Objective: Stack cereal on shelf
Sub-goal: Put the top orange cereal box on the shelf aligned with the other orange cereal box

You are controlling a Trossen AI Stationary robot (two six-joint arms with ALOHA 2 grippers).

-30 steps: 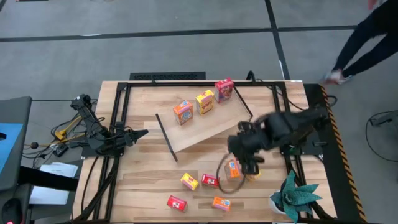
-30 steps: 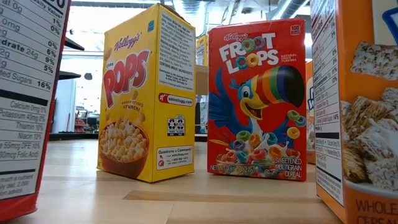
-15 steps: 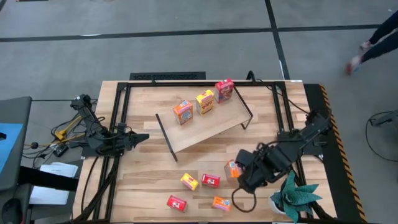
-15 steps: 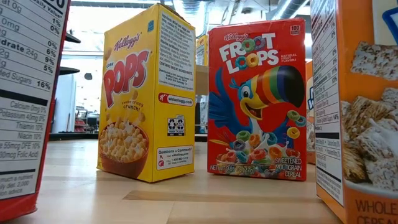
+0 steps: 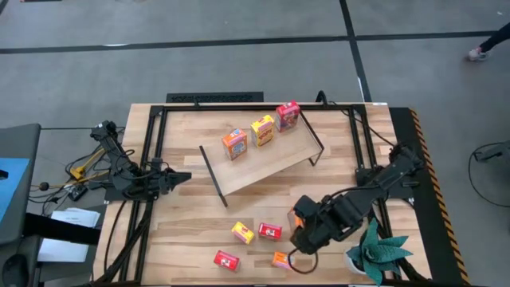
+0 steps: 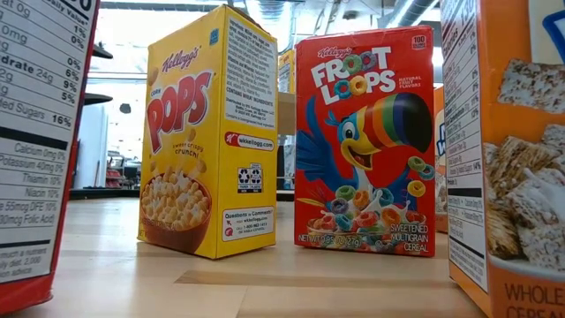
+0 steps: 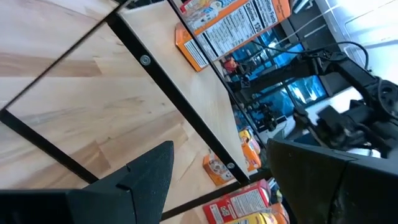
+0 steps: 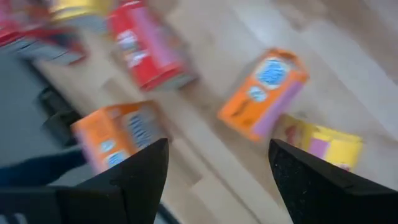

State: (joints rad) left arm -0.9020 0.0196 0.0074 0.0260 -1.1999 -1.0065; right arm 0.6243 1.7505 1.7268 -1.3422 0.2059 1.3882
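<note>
L gripper point(image 5: 182, 174) waits at the worktop's point(image 5: 183, 239) left edge, fingers apart, nothing between. Shelf point(image 5: 263, 163) lies askew mid-worktop w/ 3 cereal boxes point(image 5: 261, 130) upright along its far edge. 6 more boxes point(image 5: 253, 233) are near the front edge. R gripper point(image 5: 301, 239) hovers there, fingers spread & empty, by an orange box point(image 5: 281, 259).

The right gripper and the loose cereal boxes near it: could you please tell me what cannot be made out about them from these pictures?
- High view: the right gripper covers part of an orange box, so contact cannot be judged.
- Right wrist view: motion blur makes the box prints unreadable.
- Low view: big boxes up close hide both arms and the shelf.
</note>
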